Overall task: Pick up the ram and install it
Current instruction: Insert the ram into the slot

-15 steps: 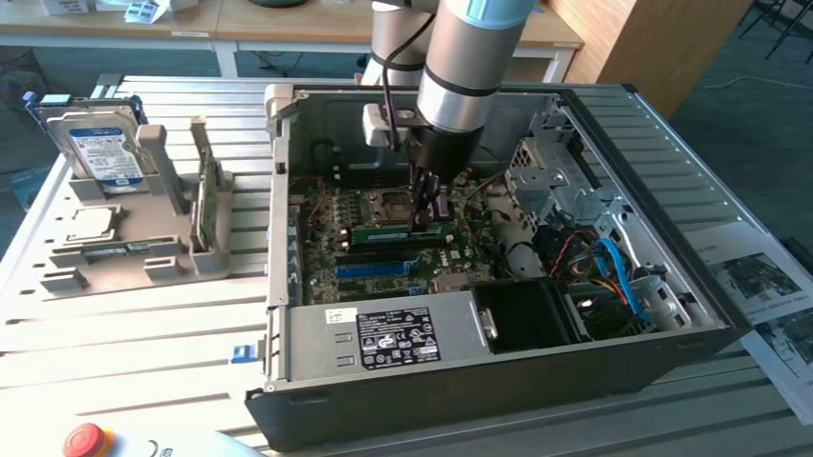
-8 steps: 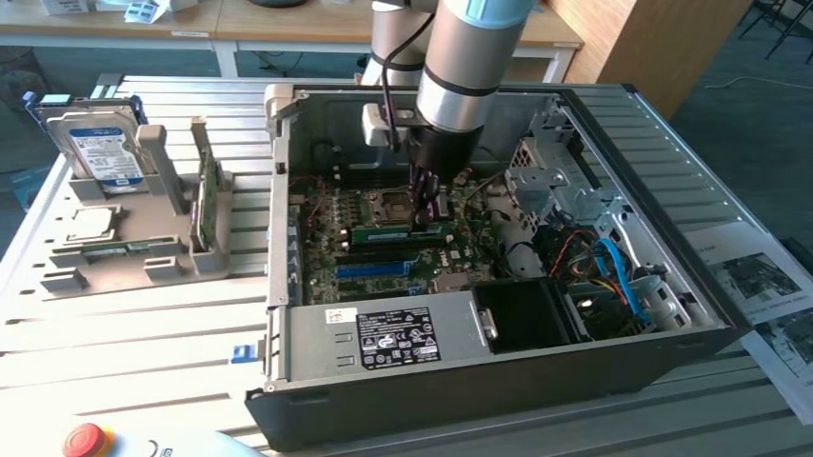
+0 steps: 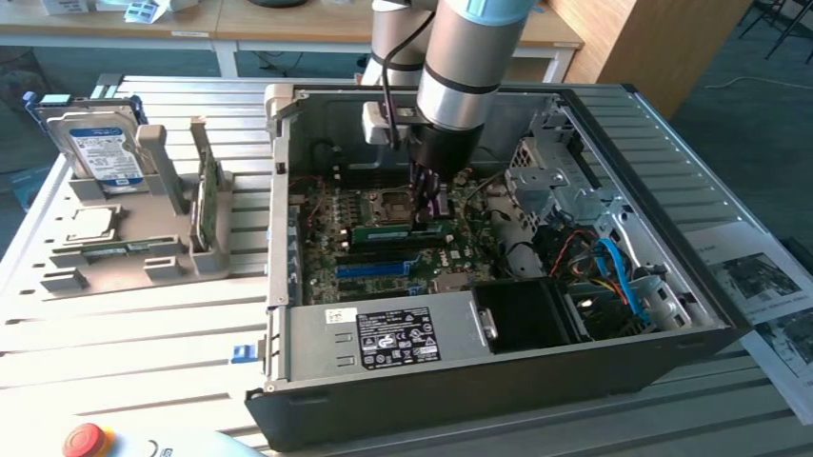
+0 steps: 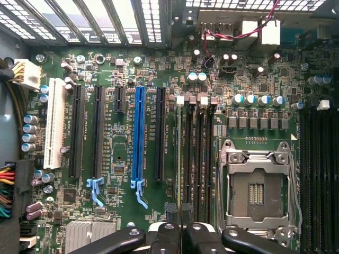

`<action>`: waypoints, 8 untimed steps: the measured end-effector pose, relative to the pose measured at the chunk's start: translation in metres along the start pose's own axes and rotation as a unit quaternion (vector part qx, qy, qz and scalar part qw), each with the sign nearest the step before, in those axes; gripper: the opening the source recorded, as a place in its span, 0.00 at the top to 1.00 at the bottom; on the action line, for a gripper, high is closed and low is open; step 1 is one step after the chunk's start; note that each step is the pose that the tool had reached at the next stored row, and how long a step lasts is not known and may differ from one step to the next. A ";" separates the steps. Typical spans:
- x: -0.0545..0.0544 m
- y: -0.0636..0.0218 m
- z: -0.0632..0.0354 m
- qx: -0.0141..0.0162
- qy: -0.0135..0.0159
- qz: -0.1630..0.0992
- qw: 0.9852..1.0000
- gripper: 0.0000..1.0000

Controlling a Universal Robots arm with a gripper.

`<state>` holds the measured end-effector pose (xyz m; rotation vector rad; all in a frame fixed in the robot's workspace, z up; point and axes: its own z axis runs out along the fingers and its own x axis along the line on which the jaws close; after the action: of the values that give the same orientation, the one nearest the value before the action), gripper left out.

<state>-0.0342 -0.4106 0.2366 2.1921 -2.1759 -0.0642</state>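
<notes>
The ram (image 3: 385,230) is a long green stick lying along the black memory slots of the motherboard (image 3: 327,249) inside the open computer case. My gripper (image 3: 427,219) reaches straight down onto it, its dark fingers pinched on the stick's upper edge. In the wrist view the ram (image 4: 179,153) shows edge-on as a thin pale line over the outermost of the memory slots (image 4: 199,153), beside the open processor socket (image 4: 258,185). There the gripper (image 4: 181,233) is shut on the stick's edge. How deep the ram sits in the slot is hidden.
The case walls (image 3: 286,190) and a drive cage (image 3: 559,181) with cables (image 3: 616,267) hem in the arm. In the exterior view's left, a grey holder (image 3: 152,257) carries a hard drive (image 3: 102,152), a silver processor chip (image 3: 91,225) and another upright green board (image 3: 204,205). A red button (image 3: 87,440) sits at the front.
</notes>
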 end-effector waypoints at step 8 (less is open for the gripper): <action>0.000 0.0000 0.0000 0.000 0.000 0.003 1.000 0.89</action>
<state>-0.0342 -0.4106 0.2366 2.1852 -2.1840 -0.0634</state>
